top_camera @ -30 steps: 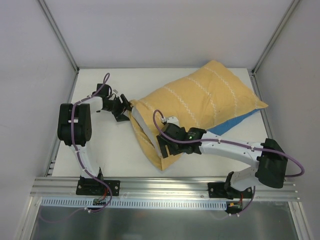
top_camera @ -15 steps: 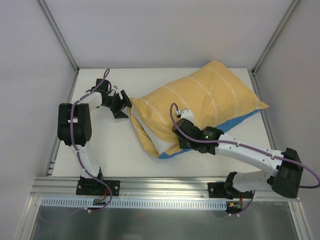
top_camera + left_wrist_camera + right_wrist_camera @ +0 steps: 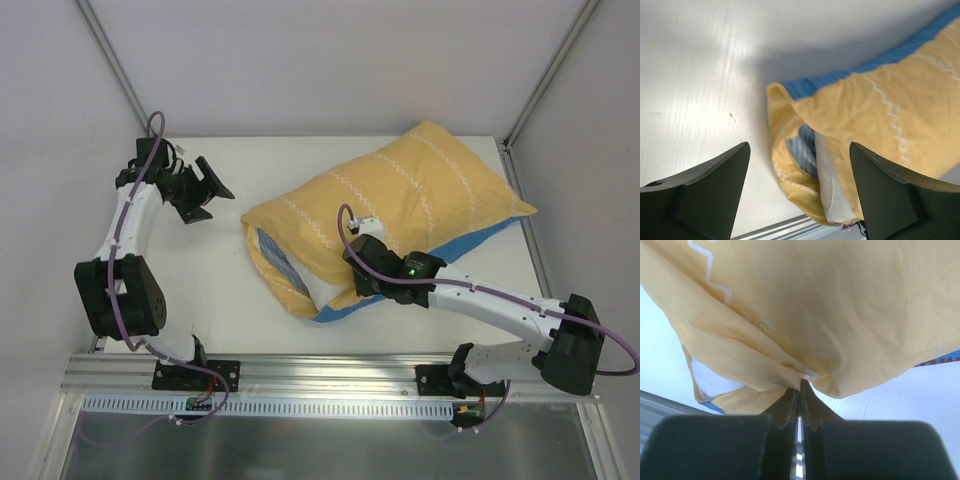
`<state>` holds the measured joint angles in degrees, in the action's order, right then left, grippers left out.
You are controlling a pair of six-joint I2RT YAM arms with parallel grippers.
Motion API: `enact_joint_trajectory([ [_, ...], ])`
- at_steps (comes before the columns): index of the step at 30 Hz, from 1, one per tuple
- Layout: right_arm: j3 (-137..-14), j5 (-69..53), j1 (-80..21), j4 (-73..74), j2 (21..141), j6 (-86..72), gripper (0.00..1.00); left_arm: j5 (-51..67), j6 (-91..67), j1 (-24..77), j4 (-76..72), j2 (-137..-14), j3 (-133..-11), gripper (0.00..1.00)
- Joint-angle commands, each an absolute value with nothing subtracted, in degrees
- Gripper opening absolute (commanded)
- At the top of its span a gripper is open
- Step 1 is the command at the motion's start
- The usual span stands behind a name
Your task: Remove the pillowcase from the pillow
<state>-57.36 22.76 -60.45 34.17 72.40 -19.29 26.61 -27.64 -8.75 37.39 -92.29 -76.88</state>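
Two end effectors are working apart: the right end effector (image 3: 801, 386) is pinching a fold of the yellow pillowcase (image 3: 420, 185), pressed together on it near its open mouth, while the left end effector (image 3: 212, 192) is hanging spread at the far left, touching nothing. A corner of the white pillow (image 3: 832, 190) is showing in that mouth (the rest is lying inside), right of centre on the surface (image 3: 220, 290). Peeling well is probably calling for cloth alone in the pinch, the left one taking the bare pillow corner.
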Motion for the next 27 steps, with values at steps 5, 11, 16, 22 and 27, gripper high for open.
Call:
enact_joint_trajectory([
  [5,-54.49,20.22,-60.29,31.47,71.89,-21.27,0.01,24.26,-34.77,9.08,41.31,-73.59,-66.91,0.74],
  [11,-56.60,19.42,-60.21,31.46,73.65,-20.13,0.01,24.60,-49.21,23.19,26.66,-59.96,-49.25,0.86],
  [16,-60.28,18.46,-59.68,31.90,75.06,-17.84,0.01,27.24,-51.33,27.59,17.50,-54.67,-39.04,0.98],
  [22,-61.44,18.02,-58.89,31.99,75.32,-16.52,0.01,29.44,-53.17,34.53,3.89,-60.98,-32.01,0.96],
  [27,-60.47,17.93,-58.45,32.08,73.83,-16.79,0.01,30.85,-58.53,35.77,-13.78,-66.35,-26.19,0.96],
])
